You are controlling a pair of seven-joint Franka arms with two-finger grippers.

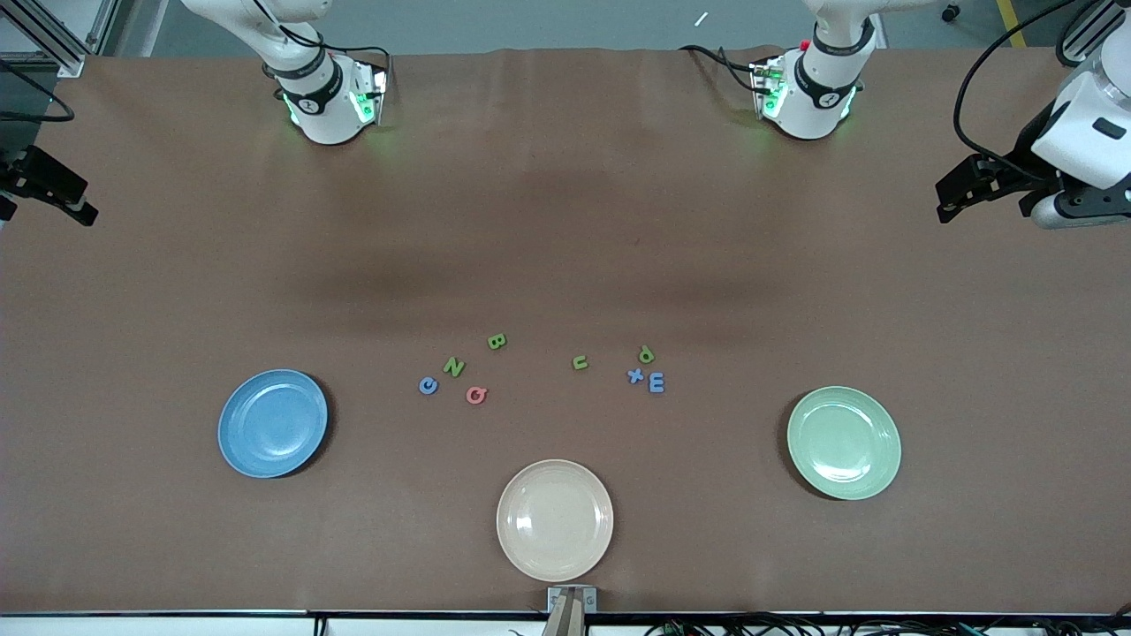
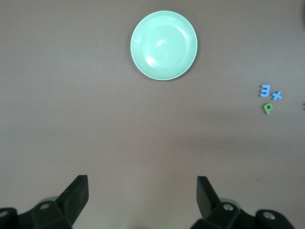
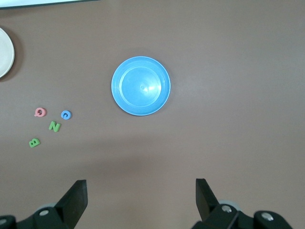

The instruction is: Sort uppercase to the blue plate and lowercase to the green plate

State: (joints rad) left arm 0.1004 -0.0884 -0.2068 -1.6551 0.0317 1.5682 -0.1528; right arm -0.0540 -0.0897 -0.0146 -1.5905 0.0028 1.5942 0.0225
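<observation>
The uppercase pieces lie in a cluster mid-table: green B (image 1: 497, 341), green N (image 1: 453, 367), blue C (image 1: 428, 385) and pink-red Q (image 1: 476, 395). The lowercase pieces lie toward the left arm's end of it: green u (image 1: 580, 361), green p (image 1: 647, 354), blue x (image 1: 634, 375) and the blue three-pronged piece (image 1: 656, 382). The blue plate (image 1: 272, 423) and the green plate (image 1: 844, 442) both hold nothing. My left gripper (image 2: 143, 191) hangs open high above bare cloth near the green plate (image 2: 164, 45). My right gripper (image 3: 141, 193) hangs open high near the blue plate (image 3: 141, 86).
A cream-beige plate (image 1: 555, 519) sits nearest the front camera, between the two coloured plates. Brown cloth covers the table. The two arm bases (image 1: 331, 102) (image 1: 808, 93) stand along the table's edge farthest from that camera.
</observation>
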